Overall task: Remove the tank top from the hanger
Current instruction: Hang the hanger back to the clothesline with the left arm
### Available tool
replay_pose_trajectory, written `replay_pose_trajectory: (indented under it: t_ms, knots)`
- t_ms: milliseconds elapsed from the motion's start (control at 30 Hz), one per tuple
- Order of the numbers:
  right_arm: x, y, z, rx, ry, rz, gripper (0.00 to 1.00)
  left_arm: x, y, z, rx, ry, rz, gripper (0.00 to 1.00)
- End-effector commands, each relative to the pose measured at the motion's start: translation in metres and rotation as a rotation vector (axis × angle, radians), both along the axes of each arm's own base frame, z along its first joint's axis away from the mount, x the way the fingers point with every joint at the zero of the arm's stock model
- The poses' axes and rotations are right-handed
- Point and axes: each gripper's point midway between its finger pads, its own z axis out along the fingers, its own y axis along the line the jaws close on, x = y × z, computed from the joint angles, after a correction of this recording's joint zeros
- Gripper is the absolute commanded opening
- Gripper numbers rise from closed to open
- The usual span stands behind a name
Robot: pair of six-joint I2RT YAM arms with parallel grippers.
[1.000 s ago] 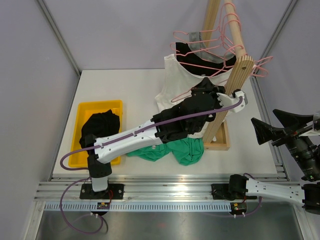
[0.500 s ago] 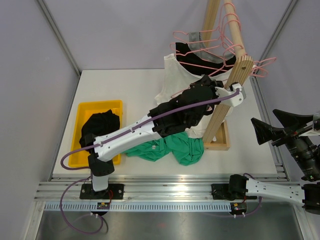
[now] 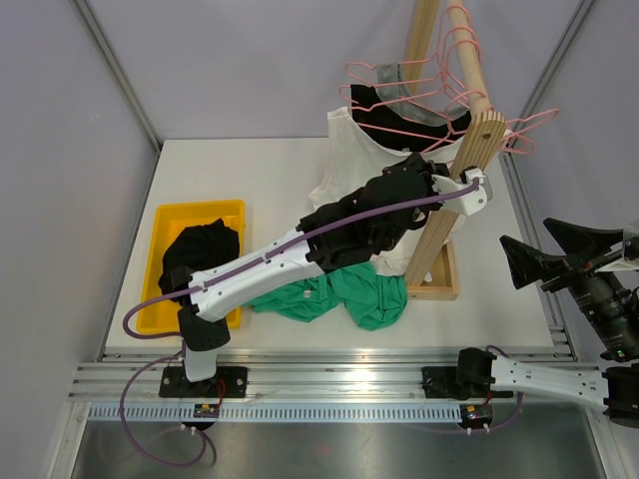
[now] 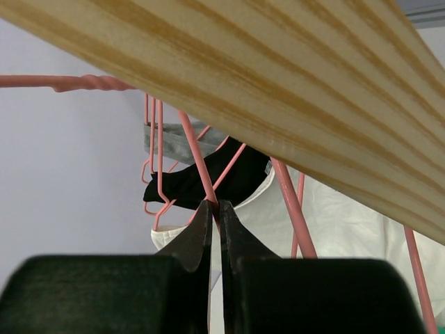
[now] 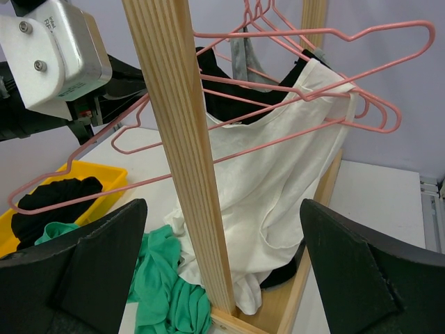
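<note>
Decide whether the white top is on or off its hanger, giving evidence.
On: the white top's shoulders sit over a pink hanger on the wooden rack, its body draping down.

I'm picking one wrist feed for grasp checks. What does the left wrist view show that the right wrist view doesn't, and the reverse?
Only the left wrist view: the left end effector shut, its tips pinching a pink hanger wire beneath the wooden beam. Only the right wrist view: the right end effector wide open, the yellow bin, the green garment, and the left arm's camera housing. Both: the white tank top and the black garment behind it.
</note>
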Motion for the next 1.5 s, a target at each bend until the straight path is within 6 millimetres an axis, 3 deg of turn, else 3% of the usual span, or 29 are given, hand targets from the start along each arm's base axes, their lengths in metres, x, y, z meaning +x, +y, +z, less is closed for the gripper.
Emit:
replay_pose_trajectory:
  t_ms: [0,67,167,567,700,800,900,967,1033,1100,1133,1167,1400,1467]
  knots:
    - [0.002,-0.001,0.006,0.034,-0.006,-0.010,0.99,0.003,-0.002,-0.024,0.108,0.024,-0.010,0.02]
    - [0.002,0.000,0.006,0.032,-0.006,-0.009,0.99,0.004,-0.006,-0.007,0.075,0.008,-0.023,0.03]
    - [0.002,0.002,0.006,0.030,-0.002,-0.006,1.00,0.004,-0.007,0.002,0.048,0.009,-0.051,0.04]
    - [0.002,0.001,0.004,0.032,0.000,-0.014,0.99,0.004,0.002,-0.041,0.109,0.077,-0.030,0.01]
    - [0.003,-0.002,0.004,0.039,0.000,-0.021,0.99,-0.003,0.009,-0.034,0.076,0.082,-0.016,0.01]
    - [0.002,-0.002,0.004,0.042,-0.002,-0.020,1.00,-0.009,0.013,-0.020,0.023,0.084,-0.029,0.26]
    - [0.003,-0.001,0.005,0.036,-0.001,-0.023,1.00,-0.016,0.016,-0.005,-0.032,0.073,-0.052,0.31]
    - [0.004,0.002,0.004,0.021,0.002,-0.028,1.00,-0.020,0.022,0.009,-0.074,0.059,-0.056,0.50]
    - [0.005,0.002,0.005,0.017,0.003,-0.033,0.99,-0.024,0.029,0.024,-0.120,0.043,-0.055,0.57]
    - [0.006,0.004,0.004,0.008,0.005,-0.036,1.00,-0.025,0.035,0.037,-0.155,0.024,-0.043,0.76]
    - [0.006,0.005,0.005,0.008,0.006,-0.036,0.99,-0.026,0.038,0.042,-0.166,0.016,-0.038,0.92]
    - [0.006,0.004,0.005,0.008,0.005,-0.039,1.00,-0.027,0.045,0.052,-0.190,-0.001,-0.023,0.99]
    - [0.007,0.003,0.005,0.006,0.006,-0.047,0.99,-0.034,0.073,0.085,-0.270,-0.043,-0.008,0.99]
    - [0.007,0.003,0.005,0.003,0.007,-0.052,0.99,-0.036,0.075,0.087,-0.294,-0.045,-0.019,0.99]
